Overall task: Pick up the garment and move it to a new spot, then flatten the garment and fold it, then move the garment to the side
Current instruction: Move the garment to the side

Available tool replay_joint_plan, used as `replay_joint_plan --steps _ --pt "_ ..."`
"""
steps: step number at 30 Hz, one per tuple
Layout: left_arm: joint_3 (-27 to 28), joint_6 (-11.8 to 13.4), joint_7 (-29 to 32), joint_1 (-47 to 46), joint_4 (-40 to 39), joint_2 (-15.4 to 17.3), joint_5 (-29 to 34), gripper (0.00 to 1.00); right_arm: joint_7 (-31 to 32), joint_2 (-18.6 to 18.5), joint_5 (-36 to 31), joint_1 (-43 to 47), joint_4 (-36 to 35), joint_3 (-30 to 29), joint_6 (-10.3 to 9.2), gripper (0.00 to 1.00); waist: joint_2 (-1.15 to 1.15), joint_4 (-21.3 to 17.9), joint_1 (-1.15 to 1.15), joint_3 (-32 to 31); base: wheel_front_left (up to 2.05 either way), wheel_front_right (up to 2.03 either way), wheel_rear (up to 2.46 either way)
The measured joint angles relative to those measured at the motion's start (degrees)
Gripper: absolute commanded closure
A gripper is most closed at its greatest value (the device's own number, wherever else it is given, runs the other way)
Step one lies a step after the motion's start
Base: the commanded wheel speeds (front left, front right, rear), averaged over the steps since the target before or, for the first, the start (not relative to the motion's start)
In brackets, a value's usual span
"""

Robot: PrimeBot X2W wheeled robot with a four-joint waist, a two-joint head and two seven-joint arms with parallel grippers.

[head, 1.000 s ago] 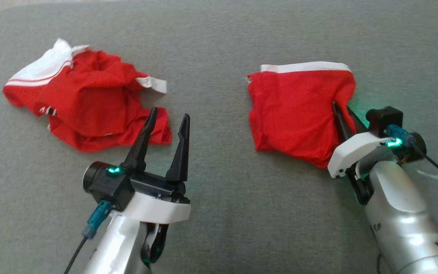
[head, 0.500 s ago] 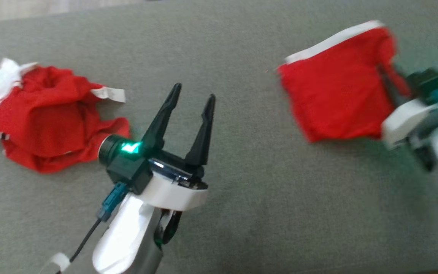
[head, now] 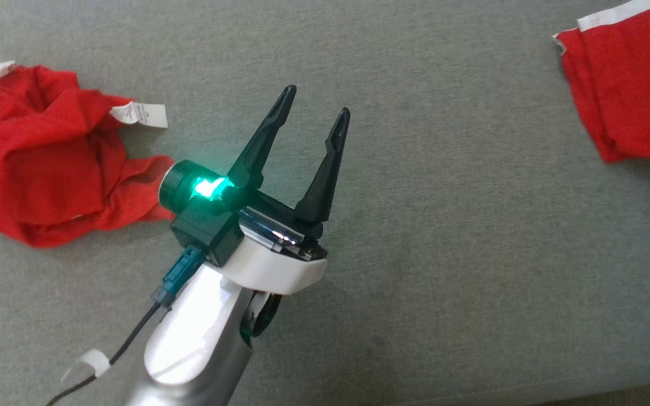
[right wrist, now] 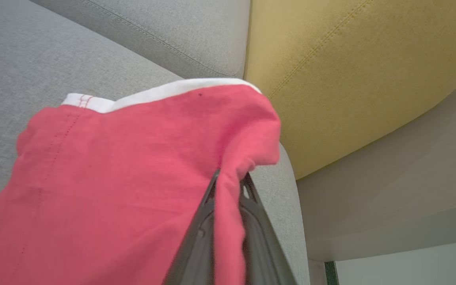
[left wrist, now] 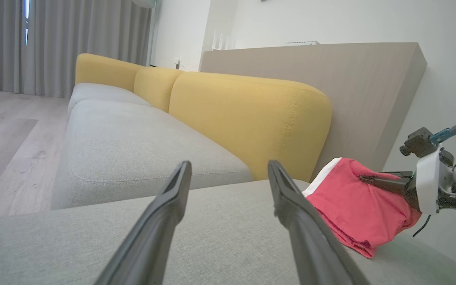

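Red cloth sits pinched between the right jaws. In the right wrist view the two dark fingers meet on a fold of the folded garment, closed on its near edge with cloth draped over and between them. Holding one edge instead of scooping the whole bundle looks like a way to slide the stack sideways without shaking the folds loose, which fits the last step, moving it to the side.

Outward from that grip, the garment lies as a compact rectangle, its white band on the far side. It rests on the grey seat cushion, close to the cushion's end and just in front of the yellow backrest. In the head view it sits at the top right corner, partly cut off by the frame.

The left jaws stand spread wide with nothing between them, their fingers hovering over bare cushion. They are well apart from the folded piece and seem parked out of the way.

Just beside that arm, to its left, a second, crumpled garment lies in a heap, untouched. A white tag sticks out from it onto the cushion. There is printing on the tag, but it is too small to read, and no brand or lettering shows on the folded piece.
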Motion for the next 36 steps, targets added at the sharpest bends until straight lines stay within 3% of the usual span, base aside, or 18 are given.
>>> replay_joint_plan --steps 12,13,14,15,26,36 --pt "0.69 -0.13 0.00 -0.05 0.01 0.01 0.01 0.00 0.76 -0.80 -0.62 -0.61 3.23 -6.47 0.00 1.00 0.00 1.42 0.00 1.69 0.00 0.00 0.00" --pt "0.78 -0.29 0.00 -0.05 0.02 0.01 0.01 0.00 0.74 -0.76 -0.84 -0.61 3.24 -6.89 0.00 0.91 0.00 1.39 0.00 1.58 0.00 0.00 0.00" --pt "0.88 -0.36 0.00 -0.05 0.07 0.00 0.01 0.00 0.65 -0.59 -1.25 -0.60 3.24 -7.48 0.00 0.29 0.00 1.34 0.00 1.41 0.00 0.00 0.00" --pt "1.05 -0.36 0.00 -0.04 0.11 0.00 0.01 0.00 0.57 -0.19 -1.44 -0.60 3.24 -8.28 0.00 0.00 0.00 1.29 0.00 1.16 0.00 0.00 0.00" --pt "5.15 -0.42 0.00 2.94 0.30 -0.03 0.02 0.00 -0.78 5.13 -1.60 -0.36 -2.42 -10.53 0.00 0.00 0.00 0.80 -0.01 -4.61 0.00 0.00 0.00" --pt "12.15 0.00 0.00 9.76 -0.99 -0.02 0.44 0.00 -0.08 15.78 2.82 6.85 -18.19 -12.15 0.00 0.00 0.00 1.52 -0.02 -12.93 0.00 0.00 0.00"
